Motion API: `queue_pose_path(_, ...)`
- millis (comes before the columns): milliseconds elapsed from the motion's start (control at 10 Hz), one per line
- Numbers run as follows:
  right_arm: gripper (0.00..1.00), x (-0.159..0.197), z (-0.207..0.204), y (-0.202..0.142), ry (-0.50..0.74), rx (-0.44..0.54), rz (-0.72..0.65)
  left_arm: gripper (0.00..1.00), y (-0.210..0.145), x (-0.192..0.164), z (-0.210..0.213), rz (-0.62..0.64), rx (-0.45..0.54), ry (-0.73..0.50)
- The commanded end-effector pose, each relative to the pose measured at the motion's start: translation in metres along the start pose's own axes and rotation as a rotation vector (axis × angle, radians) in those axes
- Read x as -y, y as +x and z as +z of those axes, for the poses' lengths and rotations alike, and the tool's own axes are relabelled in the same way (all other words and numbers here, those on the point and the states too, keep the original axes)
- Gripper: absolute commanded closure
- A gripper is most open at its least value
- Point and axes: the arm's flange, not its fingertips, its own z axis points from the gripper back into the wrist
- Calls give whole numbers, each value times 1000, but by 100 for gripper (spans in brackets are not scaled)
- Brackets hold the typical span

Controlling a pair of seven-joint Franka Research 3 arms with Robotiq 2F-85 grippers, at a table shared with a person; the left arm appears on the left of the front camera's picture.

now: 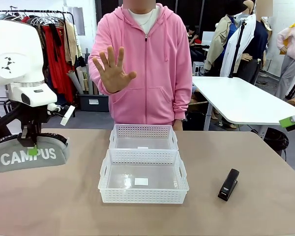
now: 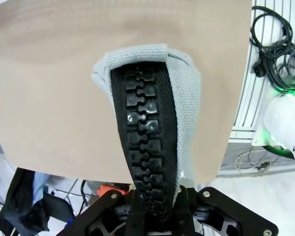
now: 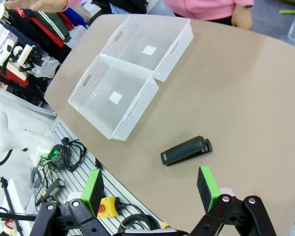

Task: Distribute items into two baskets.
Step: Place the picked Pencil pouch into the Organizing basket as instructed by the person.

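The grey "CAMPUS" pouch [image 1: 29, 155] hangs above the table's left side, with my left gripper [image 1: 32, 146] shut on its top edge. In the left wrist view the pouch's black zip [image 2: 147, 132] runs up from between the fingers of that gripper [image 2: 155, 196]. Two white lattice baskets stand end to end at mid-table, the near basket [image 1: 143, 195] and the far basket [image 1: 143, 129], both empty but for a label. The black stapler [image 1: 228, 184] lies right of them. My right gripper [image 3: 150, 189] hovers open above the table edge near the stapler [image 3: 187, 151], with the baskets [image 3: 137, 110] beyond.
A person in a pink hoodie stands behind the far basket, one open palm [image 1: 110, 69] raised toward me. A white table [image 1: 241, 98] stands behind at right. Cables [image 3: 64, 152] lie on the ribbed metal base beside the table. Bare tabletop [image 1: 64, 206] surrounds the baskets.
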Motion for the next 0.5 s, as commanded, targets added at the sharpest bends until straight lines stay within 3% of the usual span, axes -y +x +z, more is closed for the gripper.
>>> queue_pose_path(0,0,0,1,2,10,13,10,100,-4,2,1,1,-9,4)
queue_pose_path(400,0,0,1,2,10,13,10,100,-4,2,1,1,-9,4)
